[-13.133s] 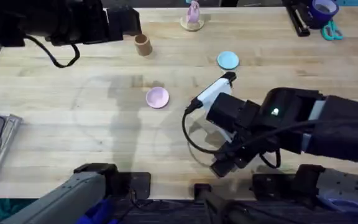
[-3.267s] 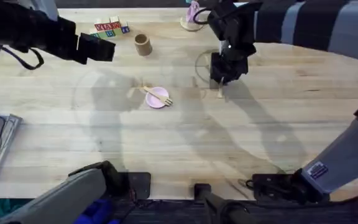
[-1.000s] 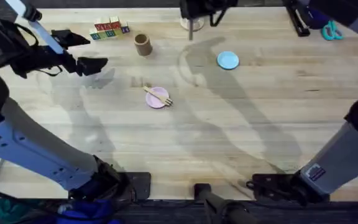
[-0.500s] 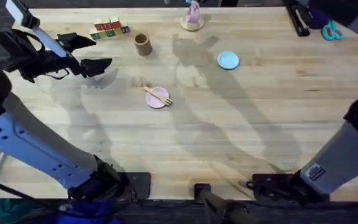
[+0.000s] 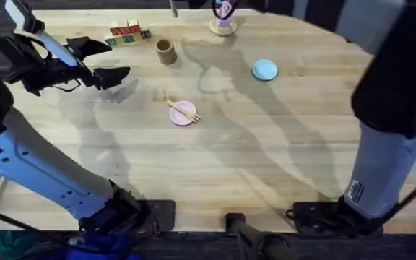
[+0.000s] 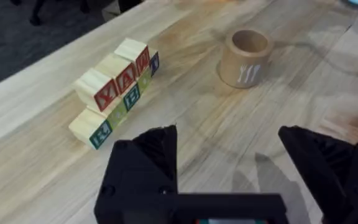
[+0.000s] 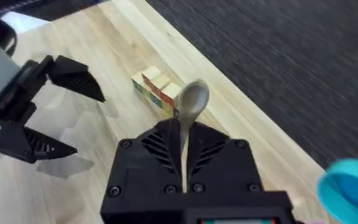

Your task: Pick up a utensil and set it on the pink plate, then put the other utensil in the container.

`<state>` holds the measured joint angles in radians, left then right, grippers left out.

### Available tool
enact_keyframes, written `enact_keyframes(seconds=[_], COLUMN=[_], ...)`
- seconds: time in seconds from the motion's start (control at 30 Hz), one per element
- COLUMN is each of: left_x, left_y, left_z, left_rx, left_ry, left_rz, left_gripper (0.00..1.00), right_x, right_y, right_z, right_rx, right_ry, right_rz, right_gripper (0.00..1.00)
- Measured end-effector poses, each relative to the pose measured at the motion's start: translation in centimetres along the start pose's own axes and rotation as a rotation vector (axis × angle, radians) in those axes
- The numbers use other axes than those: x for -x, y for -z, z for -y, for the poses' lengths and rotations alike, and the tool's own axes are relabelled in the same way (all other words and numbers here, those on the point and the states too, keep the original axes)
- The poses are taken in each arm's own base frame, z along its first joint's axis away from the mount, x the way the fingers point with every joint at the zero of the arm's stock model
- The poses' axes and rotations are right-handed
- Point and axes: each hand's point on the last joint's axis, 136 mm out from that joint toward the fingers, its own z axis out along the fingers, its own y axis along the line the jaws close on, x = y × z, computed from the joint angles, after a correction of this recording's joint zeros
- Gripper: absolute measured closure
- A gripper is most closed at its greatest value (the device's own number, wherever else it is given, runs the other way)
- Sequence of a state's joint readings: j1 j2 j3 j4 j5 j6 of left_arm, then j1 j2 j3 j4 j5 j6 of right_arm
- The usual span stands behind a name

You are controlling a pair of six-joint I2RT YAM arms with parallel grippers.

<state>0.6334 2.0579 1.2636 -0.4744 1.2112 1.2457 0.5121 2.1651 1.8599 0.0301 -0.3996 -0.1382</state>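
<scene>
My right hand (image 7: 184, 163), clamped on the spoon (image 7: 188, 118), now swings leftward toward the container (image 5: 166, 51) (fork (image 5: 183, 111) already plated); left hand (image 6: 229, 162) gapes empty.

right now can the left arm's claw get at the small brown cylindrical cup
Probably yes. The open left claw faces the small brown cylindrical cup over bare wooden table; the lettered blocks sit off to one side.

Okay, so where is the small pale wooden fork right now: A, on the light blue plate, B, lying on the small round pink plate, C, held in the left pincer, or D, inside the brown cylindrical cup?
B: the overhead view shows the small pale wooden fork lying across the small round pink plate, while the left pincer hangs open and empty.
</scene>
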Motion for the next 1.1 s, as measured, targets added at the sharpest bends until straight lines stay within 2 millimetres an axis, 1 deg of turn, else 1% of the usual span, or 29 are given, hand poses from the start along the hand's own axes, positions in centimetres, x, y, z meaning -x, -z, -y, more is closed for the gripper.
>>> enact_keyframes(seconds=[0.13,0.27,0.47,0.6,0.77,0.87,0.9,1.0,1.1], left_x=[0.6,0.9,1.2,1.2,0.6,0.1,0.2,0.3,0.3], left_y=[0.0,0.0,0.0,0.0,-0.4,-0.6,-0.6,-0.6,-0.6], left_z=[0.0,-0.1,-0.4,-0.5,-0.4,-0.3,-0.4,-0.3,-0.3], left_rx=[-0.006,-0.004,0.004,0.003,-0.016,-0.025,-0.026,-0.028,-0.029], left_ry=[-0.046,-0.083,-0.119,-0.123,-0.102,-0.083,-0.089,-0.091,-0.092], left_rz=[0.032,0.05,0.059,0.066,0.102,0.111,0.119,0.127,0.129], left_gripper=[0.01,0.01,0.01,0.01,0.01,0.01,0.01,0.01,0.011], right_x=[-0.8,-1.8,-2.0,-2.0,-3.8,-4.4,-4.4,-4.1,-4.3], right_y=[-1.4,-2.2,-2.6,-3.0,-3.8,-4.1,-4.2,-4.3,-4.3], right_z=[-0.5,-0.8,-0.9,-1.6,-2.2,-2.4,-2.4,-2.5,-2.4], right_rx=[0.068,0.12,0.149,0.199,0.249,0.263,0.27,0.295,0.321], right_ry=[0.035,0.044,0.056,0.076,0.098,0.133,0.169,0.209,0.242], right_rz=[0.043,0.057,0.081,0.118,0.11,0.111,0.136,0.184,0.226], right_gripper=[0.968,0.968,0.969,0.969,0.969,0.969,0.969,0.969,0.968])
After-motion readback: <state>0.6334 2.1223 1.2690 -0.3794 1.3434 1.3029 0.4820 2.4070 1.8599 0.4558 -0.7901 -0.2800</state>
